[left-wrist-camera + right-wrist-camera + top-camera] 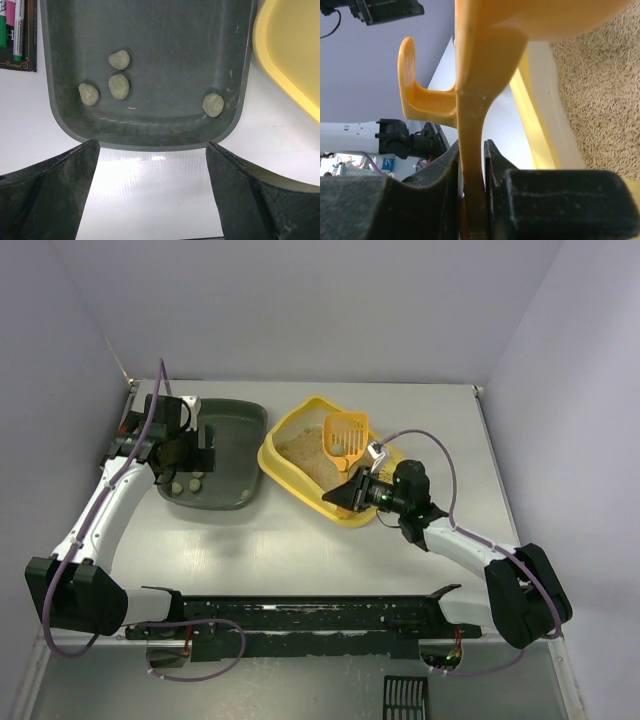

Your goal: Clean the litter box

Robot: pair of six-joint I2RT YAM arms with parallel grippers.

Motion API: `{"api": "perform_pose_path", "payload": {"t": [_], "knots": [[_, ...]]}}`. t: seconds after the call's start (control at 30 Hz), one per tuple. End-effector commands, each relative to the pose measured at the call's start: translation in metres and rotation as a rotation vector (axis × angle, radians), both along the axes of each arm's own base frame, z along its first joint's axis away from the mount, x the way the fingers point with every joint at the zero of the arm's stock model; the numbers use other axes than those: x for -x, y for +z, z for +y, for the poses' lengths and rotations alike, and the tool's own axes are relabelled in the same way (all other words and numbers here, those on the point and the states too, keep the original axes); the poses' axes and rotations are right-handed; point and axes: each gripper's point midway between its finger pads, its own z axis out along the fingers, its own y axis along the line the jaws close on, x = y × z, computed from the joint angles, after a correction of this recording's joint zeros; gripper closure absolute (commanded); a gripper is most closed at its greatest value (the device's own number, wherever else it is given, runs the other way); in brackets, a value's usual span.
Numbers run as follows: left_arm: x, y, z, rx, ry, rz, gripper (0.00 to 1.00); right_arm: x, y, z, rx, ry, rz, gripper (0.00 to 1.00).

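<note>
Right gripper clamped on the scoop over the litter box; left gripper spread wide, holding nothing, over the dark tray.
Top view: the box sat mid-back on the table, angled, its left corner just beside the tray's right edge. There was bare table in front of both. Walls stood close at left, back and right. The right gripper hung at the box's near-right rim. Left wrist view: fingers were far apart, short of the tray's near rim. Four clumps lay inside, and the box edge showed at upper right. Right wrist view: the jaws were shut tight on the scoop handle. The box rim and litter lay just right of it.
</note>
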Motion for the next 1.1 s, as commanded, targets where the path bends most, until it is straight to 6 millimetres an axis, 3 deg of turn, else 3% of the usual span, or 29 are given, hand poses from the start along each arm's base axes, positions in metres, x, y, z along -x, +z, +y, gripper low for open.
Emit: {"api": "perform_pose_path", "payload": {"t": [0.0, 0.17, 0.27, 0.33, 0.43, 0.7, 0.87, 0.97, 1.07], "knots": [[-0.003, 0.004, 0.001, 0.028, 0.011, -0.042, 0.01, 0.020, 0.024, 0.003, -0.136, 0.059, -0.035, 1.00], [-0.002, 0.004, 0.004, 0.041, 0.026, -0.048, 0.01, 0.048, 0.054, 0.014, -0.416, 0.231, 0.145, 1.00], [-0.001, 0.001, 0.005, 0.047, 0.029, -0.042, 0.01, 0.061, 0.085, 0.013, -0.631, 0.337, 0.278, 1.00], [0.001, 0.001, 0.005, 0.054, 0.032, -0.044, 0.01, 0.060, 0.085, 0.022, -0.649, 0.383, 0.386, 1.00], [0.002, 0.002, 0.006, 0.060, 0.033, -0.052, 0.01, 0.066, 0.093, 0.028, -0.656, 0.417, 0.360, 1.00], [0.007, 0.003, 0.010, 0.085, 0.044, -0.066, 0.01, 0.061, 0.107, 0.024, -0.723, 0.372, 0.384, 1.00], [0.007, 0.002, 0.008, 0.097, 0.041, -0.063, 0.01, 0.067, 0.120, 0.020, -0.737, 0.379, 0.310, 1.00], [0.006, 0.002, 0.011, 0.097, 0.061, -0.068, 0.01, 0.067, 0.111, 0.027, -0.657, 0.406, 0.297, 1.00], [0.004, 0.006, 0.017, 0.091, 0.088, -0.096, 0.01, 0.056, 0.070, 0.043, -0.444, 0.381, 0.368, 1.00]]}}
